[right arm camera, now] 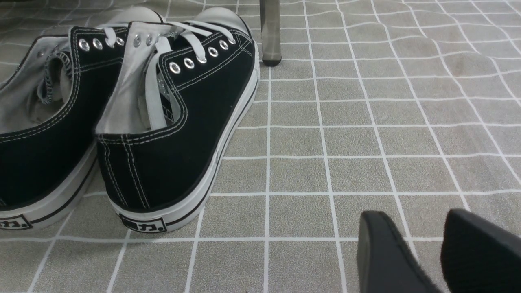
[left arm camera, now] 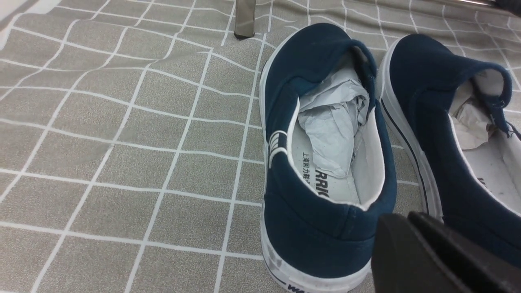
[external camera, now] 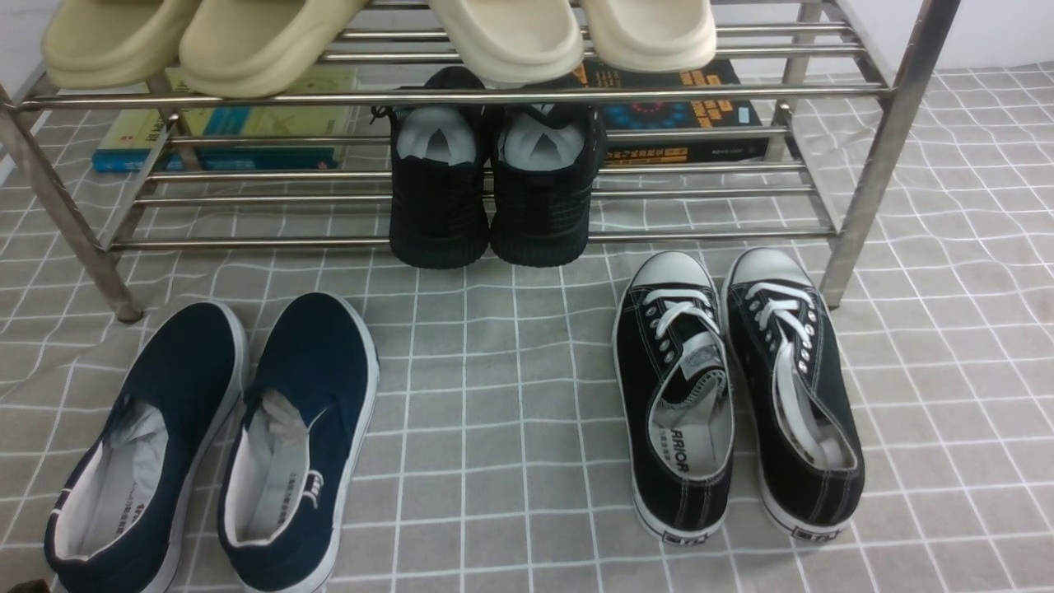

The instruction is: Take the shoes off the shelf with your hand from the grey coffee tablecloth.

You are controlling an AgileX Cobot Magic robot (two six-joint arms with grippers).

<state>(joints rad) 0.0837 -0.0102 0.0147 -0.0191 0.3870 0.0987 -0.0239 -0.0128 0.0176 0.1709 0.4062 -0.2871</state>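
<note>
Shoes (external camera: 210,445): soft canvas, light, paper-stuffed; likely best pinched at stiff heel rim. Left gripper (left arm camera: 411,228) jaws together, holding nothing. Right gripper (right arm camera: 419,240) slightly parted, holding nothing.

Left claw (left arm camera: 411,228) low with fingers pressed together; right claw (right arm camera: 419,244) low, fingers slightly parted.

Top of the shelf (external camera: 461,97) is cropped off, so the slippers (external camera: 510,37) only half show. Both books (external camera: 247,132) sit partly behind bars. Left gripper's fingers (left arm camera: 431,256) are cut at 5 o'clock.
</note>
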